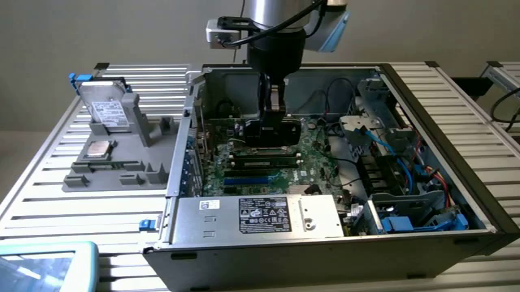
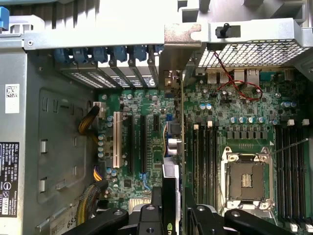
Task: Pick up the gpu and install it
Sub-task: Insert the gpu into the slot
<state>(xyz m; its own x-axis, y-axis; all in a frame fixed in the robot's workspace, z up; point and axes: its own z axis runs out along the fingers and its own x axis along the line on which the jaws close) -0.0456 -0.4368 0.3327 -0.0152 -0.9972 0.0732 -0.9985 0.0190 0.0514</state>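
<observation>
My gripper (image 1: 273, 115) is lowered into the open computer case (image 1: 455, 182) and is shut on the gpu (image 1: 272, 131), a black card held upright over the green motherboard (image 1: 313, 149). In the wrist view the gpu (image 2: 169, 188) appears edge-on between my two black fingers (image 2: 155, 208), so the gripper (image 2: 173, 211) clamps it from both sides. Its silver bracket (image 2: 172, 56) stands at the row of rear slot covers (image 2: 112, 73). The card runs above the expansion slots (image 2: 144, 142); whether its lower edge touches a slot is hidden.
A grey parts tray (image 1: 122, 167) at the exterior view's left holds a silver hard drive (image 1: 107, 112) and a processor chip (image 1: 99, 149). Inside the case are the power supply (image 1: 260, 216), blue and black cables (image 1: 406, 164), an empty processor socket (image 2: 247, 174) and memory slots (image 2: 205, 147).
</observation>
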